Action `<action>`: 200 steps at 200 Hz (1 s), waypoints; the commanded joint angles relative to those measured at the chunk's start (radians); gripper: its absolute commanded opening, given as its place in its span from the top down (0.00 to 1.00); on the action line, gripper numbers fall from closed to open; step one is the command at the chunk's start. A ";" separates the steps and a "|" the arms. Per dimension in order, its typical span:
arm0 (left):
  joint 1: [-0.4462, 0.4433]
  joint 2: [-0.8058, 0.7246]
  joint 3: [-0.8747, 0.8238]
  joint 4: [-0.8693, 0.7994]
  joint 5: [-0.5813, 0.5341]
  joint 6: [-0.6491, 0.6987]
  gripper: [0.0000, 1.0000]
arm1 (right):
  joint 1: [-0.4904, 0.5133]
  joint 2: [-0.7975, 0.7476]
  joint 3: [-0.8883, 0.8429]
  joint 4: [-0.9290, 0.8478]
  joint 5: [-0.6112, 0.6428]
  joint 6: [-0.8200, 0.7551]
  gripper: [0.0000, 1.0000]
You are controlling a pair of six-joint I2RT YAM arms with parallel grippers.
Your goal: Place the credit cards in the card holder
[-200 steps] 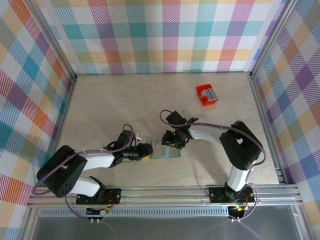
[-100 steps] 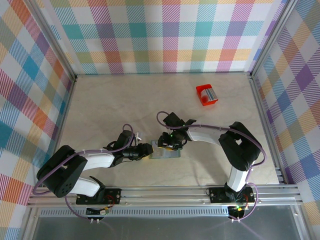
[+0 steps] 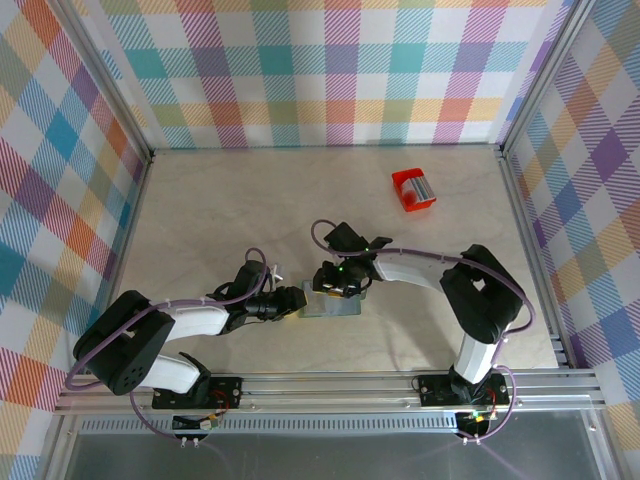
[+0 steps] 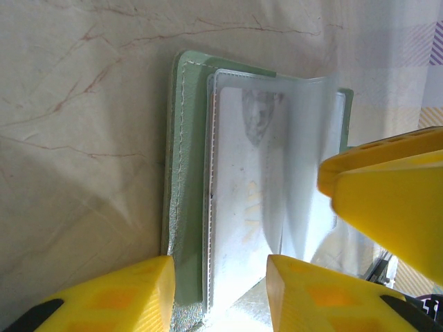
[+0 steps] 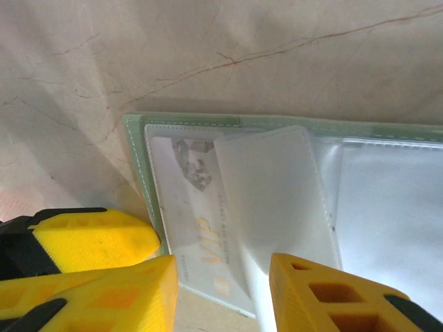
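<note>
Marbled tabletop (image 3: 230,200): card holder (image 4: 185,173) straddled by half-open, empty left gripper (image 4: 220,277); right gripper (image 5: 221,277) likewise above holder's raised sleeve (image 5: 270,200), creasing risked if snagged.

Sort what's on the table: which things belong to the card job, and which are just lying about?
Part of the job: card holder, lying open; VIP card slotted inside it; left gripper and right gripper, both at the holder.
Also part of the job: red box with the cards, far back right, well apart. Lying about: nothing.
</note>
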 commanded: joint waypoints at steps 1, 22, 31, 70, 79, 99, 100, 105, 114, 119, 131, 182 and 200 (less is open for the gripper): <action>-0.010 0.015 -0.008 0.027 -0.002 0.006 0.61 | 0.001 -0.084 0.036 -0.104 0.097 -0.034 0.60; -0.010 0.014 -0.008 0.030 -0.004 0.005 0.61 | -0.009 -0.099 0.047 -0.197 0.185 -0.047 0.57; -0.010 0.015 -0.008 0.031 -0.004 0.007 0.61 | -0.013 -0.095 0.050 -0.223 0.207 -0.053 0.55; -0.010 0.010 -0.005 0.023 -0.001 0.008 0.61 | -0.015 -0.041 0.060 -0.268 0.228 -0.066 0.50; -0.010 0.007 -0.005 0.020 -0.002 0.008 0.61 | -0.015 -0.031 0.060 -0.266 0.229 -0.068 0.49; -0.010 0.002 -0.007 0.016 -0.004 0.008 0.61 | -0.015 -0.017 0.060 -0.266 0.236 -0.069 0.47; -0.010 0.001 -0.007 0.015 -0.005 0.008 0.61 | -0.015 -0.016 0.060 -0.266 0.236 -0.069 0.47; -0.010 0.001 -0.008 0.014 -0.005 0.009 0.61 | -0.015 -0.013 0.060 -0.266 0.236 -0.070 0.47; -0.010 -0.002 -0.008 0.012 -0.005 0.008 0.61 | -0.015 -0.009 0.060 -0.263 0.234 -0.072 0.47; -0.010 -0.002 -0.008 0.011 -0.007 0.009 0.61 | -0.015 -0.007 0.059 -0.259 0.230 -0.072 0.47; -0.010 -0.002 -0.006 0.009 -0.007 0.010 0.61 | -0.015 -0.001 0.060 -0.256 0.225 -0.075 0.46; -0.010 0.010 0.001 0.014 -0.002 0.010 0.61 | -0.014 0.021 0.060 -0.234 0.200 -0.078 0.46; -0.010 0.013 0.001 0.015 -0.002 0.011 0.61 | -0.015 0.028 0.061 -0.237 0.205 -0.079 0.46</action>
